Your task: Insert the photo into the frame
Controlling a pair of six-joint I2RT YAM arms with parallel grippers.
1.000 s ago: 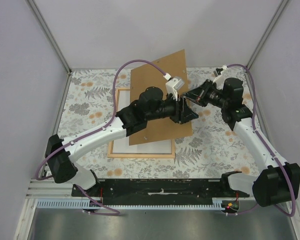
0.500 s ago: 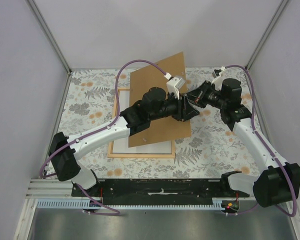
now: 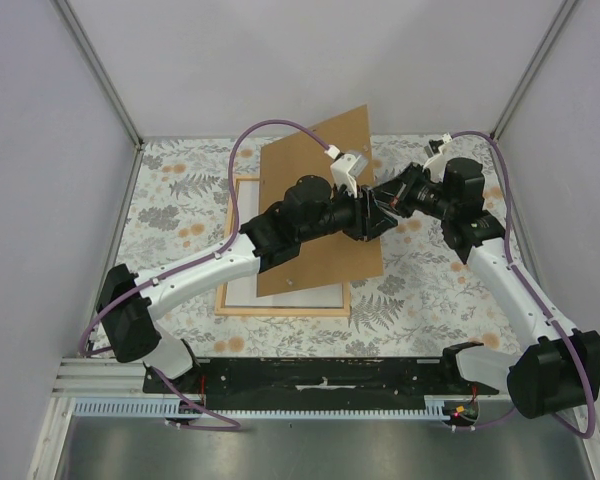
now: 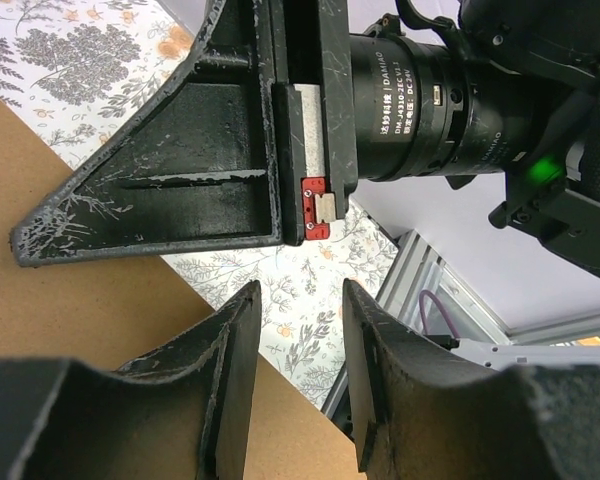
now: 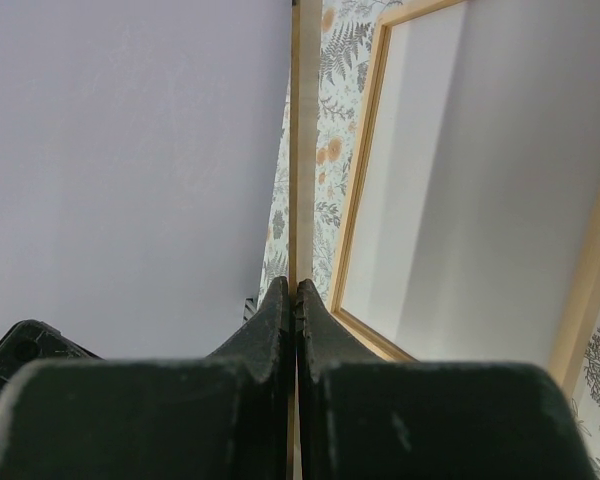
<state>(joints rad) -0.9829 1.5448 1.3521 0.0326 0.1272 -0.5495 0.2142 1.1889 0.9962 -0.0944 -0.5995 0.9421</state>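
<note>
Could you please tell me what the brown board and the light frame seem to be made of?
The brown board looks like thin hardboard or stiff card, matte: an even tan face without grain, and a slim edge pinched in the right claw. The frame looks like pale unpainted wood, low sheen: honey-toned rails, though grain is too fine to see.

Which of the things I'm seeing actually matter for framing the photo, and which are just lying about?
Part of the job:
- frame, flat on the table
- white sheet inside it, likely the photo face down
- backing board, tilted up, its edge pinched by the right gripper
- left gripper, open beside the board

Just there:
- floral tablecloth
- purple cables
</note>
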